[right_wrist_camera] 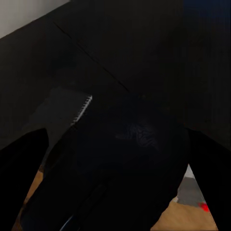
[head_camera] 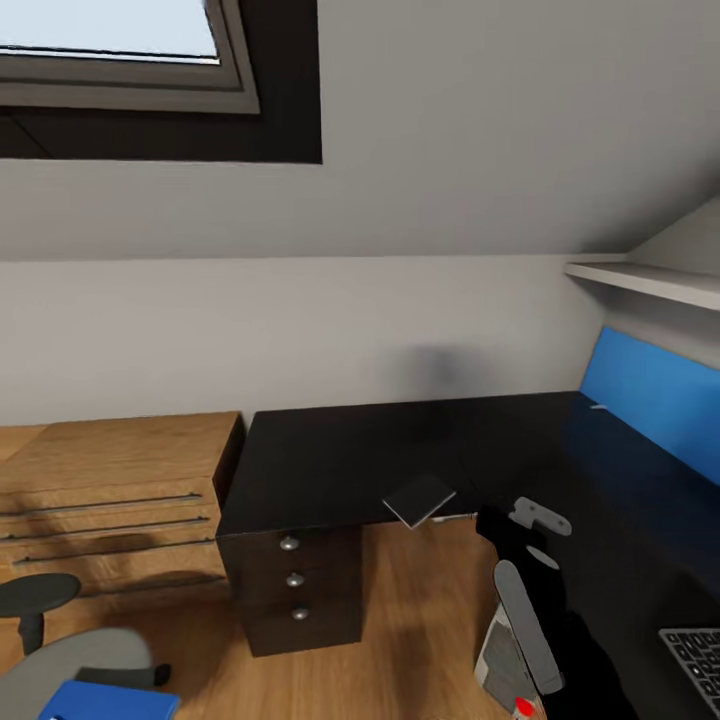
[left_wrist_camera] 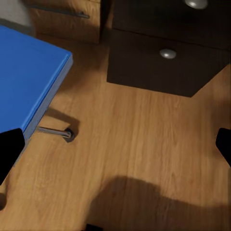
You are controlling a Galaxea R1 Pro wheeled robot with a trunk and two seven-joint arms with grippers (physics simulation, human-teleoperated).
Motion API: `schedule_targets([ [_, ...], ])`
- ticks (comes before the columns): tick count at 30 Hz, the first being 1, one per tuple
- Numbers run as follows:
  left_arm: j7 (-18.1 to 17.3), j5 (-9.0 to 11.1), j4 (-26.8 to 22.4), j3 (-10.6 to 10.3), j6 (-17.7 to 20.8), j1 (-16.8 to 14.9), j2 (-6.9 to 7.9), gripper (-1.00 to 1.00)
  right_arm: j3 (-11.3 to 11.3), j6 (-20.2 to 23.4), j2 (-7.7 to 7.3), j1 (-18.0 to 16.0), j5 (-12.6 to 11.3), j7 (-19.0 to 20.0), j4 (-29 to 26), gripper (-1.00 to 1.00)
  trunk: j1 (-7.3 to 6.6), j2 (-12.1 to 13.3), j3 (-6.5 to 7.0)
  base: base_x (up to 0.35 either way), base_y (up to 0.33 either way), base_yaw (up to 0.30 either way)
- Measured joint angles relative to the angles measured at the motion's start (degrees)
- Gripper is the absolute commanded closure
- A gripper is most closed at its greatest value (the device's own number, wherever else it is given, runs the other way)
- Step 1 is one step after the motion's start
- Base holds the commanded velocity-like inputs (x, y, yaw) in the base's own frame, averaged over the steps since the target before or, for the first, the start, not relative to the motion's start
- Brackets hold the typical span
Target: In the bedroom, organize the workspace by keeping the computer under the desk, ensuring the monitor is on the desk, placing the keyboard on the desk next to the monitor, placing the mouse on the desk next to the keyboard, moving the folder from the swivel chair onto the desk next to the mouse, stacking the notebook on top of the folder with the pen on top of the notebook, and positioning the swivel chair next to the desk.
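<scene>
Left gripper: the left gripper (left_wrist_camera: 115, 149) hangs over bare wooden floor, its fingers spread wide with nothing between them.
Folder: the blue folder (left_wrist_camera: 24, 72) lies flat on the chair seat, close beside one left fingertip (left_wrist_camera: 9, 149) but off to that side, not between the fingers.
Folder, from the head: it sits at the robot's near left (head_camera: 105, 700), well away from the desk top.
Folder's long axis: cannot be told, since the frame cuts the folder off in both views; one long edge runs slantwise past the fingertip.
Nearer arm: the left, by my judgement; the right arm is busy over the desk on the far side.
What the move calls for: probably shifting the left gripper sideways toward the folder's edge before closing.
Chair: the grey swivel chair (head_camera: 70, 655) stands on the floor apart from the desk, a castered leg (left_wrist_camera: 55, 131) showing beneath the folder.
Right gripper: the right gripper (right_wrist_camera: 118, 163) is over the desk with a dark rounded mass between its fingers; I cannot tell whether it grips anything.
Computer: what seems to be its pale case with a red dot (head_camera: 497, 660) is low beside the right arm, not on the desk.
Keyboard: the keyboard (head_camera: 695, 660) lies on the desk at near right.
Notebook: the notebook (head_camera: 420, 498) sits at the desk's inner corner, overhanging the edge.
Desk: the black desk (head_camera: 350, 450) runs back to the wall, with a wooden drawer unit (head_camera: 110, 480) to its left.
</scene>
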Motion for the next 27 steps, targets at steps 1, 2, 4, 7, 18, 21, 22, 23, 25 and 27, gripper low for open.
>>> schedule_targets([
  [1, 0.0, 0.0, 0.0, 0.0, 0.0, 0.0, 0.00, -1.00, -1.4, 0.0, -0.09, 0.0, 0.0, 0.1, 0.1, 1.00, 0.00, 0.0, 0.03, 0.000, 0.000, -0.274],
  [2, 0.0, 0.0, 0.0, 0.0, 0.0, 0.0, 0.00, -1.00, -2.5, 0.0, -0.20, 0.0, 0.0, 0.1, 0.1, 1.00, 0.00, 0.0, 0.07, 0.000, 0.000, -0.275],
  [4, 0.0, 0.0, 0.0, -0.1, 0.0, 0.0, -0.06, -1.00, -5.3, -0.1, -1.43, 0.0, 0.0, 0.3, 0.8, 1.00, 0.00, 0.0, 0.14, 0.000, 0.000, -0.275],
  [7, 0.0, 0.0, 0.0, -0.1, 0.1, 0.0, -0.08, -1.00, -7.1, -1.4, -4.13, -0.3, -0.1, 0.7, 6.1, 1.00, 0.00, 0.0, 0.24, 0.000, 0.000, -0.275],
  [18, 0.1, 0.0, 1.4, -0.1, 0.1, 0.0, -0.18, -1.00, -7.7, -13.3, -9.65, -5.2, 0.2, 0.8, 24.9, 1.00, 0.00, 0.0, 0.62, 0.000, 0.000, -0.275],
  [21, 0.1, 0.0, 1.5, -0.1, 0.1, 0.0, -0.18, -1.00, -7.7, -15.5, -10.00, -7.3, 0.3, 1.0, 29.2, 1.00, 0.00, 0.0, 0.72, 0.000, 0.000, -0.275],
  [22, 0.1, 0.0, 1.5, -0.1, 0.1, 0.0, -0.18, -1.00, -7.7, -15.8, -10.04, -7.7, 0.3, 1.0, 30.0, 1.00, 0.00, 0.0, 0.75, 0.000, 0.000, -0.270],
  [23, 0.1, 0.0, 1.6, -0.1, 0.1, 0.0, -0.18, -1.00, -7.7, -16.1, -10.07, -8.0, 0.3, 1.1, 30.5, 1.00, 0.00, 0.0, 0.78, 0.000, 0.000, -0.249],
  [25, 0.1, 0.0, 1.6, -0.2, 0.1, 0.0, -0.18, -1.00, -7.6, -16.3, -10.09, -8.3, 0.3, 1.1, 30.9, 1.00, 0.00, 0.0, 0.82, 0.000, 0.000, -0.153],
  [27, 0.1, 0.0, 1.6, -0.2, 0.1, 0.0, -0.18, -1.00, -7.4, -16.5, -10.07, -8.4, 0.3, 1.2, 31.1, 1.00, 0.00, 0.0, 0.84, 0.000, 0.000, -0.066],
])
